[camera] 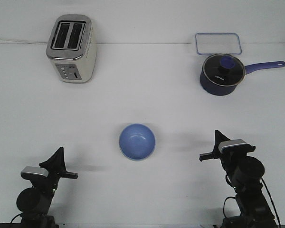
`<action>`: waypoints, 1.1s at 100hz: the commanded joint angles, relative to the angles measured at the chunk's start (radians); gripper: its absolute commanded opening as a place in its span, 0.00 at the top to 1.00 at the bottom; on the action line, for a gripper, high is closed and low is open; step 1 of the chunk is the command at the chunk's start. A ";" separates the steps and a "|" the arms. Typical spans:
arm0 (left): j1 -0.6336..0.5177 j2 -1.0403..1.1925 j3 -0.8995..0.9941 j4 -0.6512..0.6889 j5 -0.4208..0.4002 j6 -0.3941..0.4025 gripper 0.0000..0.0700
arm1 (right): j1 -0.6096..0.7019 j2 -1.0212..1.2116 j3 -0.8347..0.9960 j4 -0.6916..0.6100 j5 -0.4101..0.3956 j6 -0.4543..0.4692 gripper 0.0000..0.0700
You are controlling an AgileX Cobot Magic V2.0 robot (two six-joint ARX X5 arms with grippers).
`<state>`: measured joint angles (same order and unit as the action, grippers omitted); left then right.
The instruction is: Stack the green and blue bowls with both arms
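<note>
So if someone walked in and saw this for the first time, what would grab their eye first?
Probably the blue bowl, alone in the middle of the white table. Next, the silver toaster at the far left and the dark navy saucepan with a glass lid at the far right. No green bowl is visible.

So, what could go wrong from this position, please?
1. Only the blue bowl shows on the table; no separate green bowl can be made out from the front, so a further grasp may find nothing to take.
2. The bowl lies between the left gripper and right gripper, both apart from it; reaching together, they could meet or push it.
</note>
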<state>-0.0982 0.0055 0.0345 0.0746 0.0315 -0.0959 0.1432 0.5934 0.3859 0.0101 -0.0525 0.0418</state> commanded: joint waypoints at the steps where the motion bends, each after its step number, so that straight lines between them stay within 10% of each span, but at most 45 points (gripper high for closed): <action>1: 0.001 -0.003 -0.009 0.042 0.002 -0.003 0.99 | 0.002 0.003 0.000 0.013 0.001 0.010 1.00; 110: 0.001 -0.003 -0.021 0.084 0.002 -0.002 0.99 | 0.002 0.003 0.000 0.013 0.001 0.010 1.00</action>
<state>-0.0982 0.0044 0.0338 0.1467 0.0315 -0.0963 0.1432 0.5934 0.3859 0.0109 -0.0525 0.0418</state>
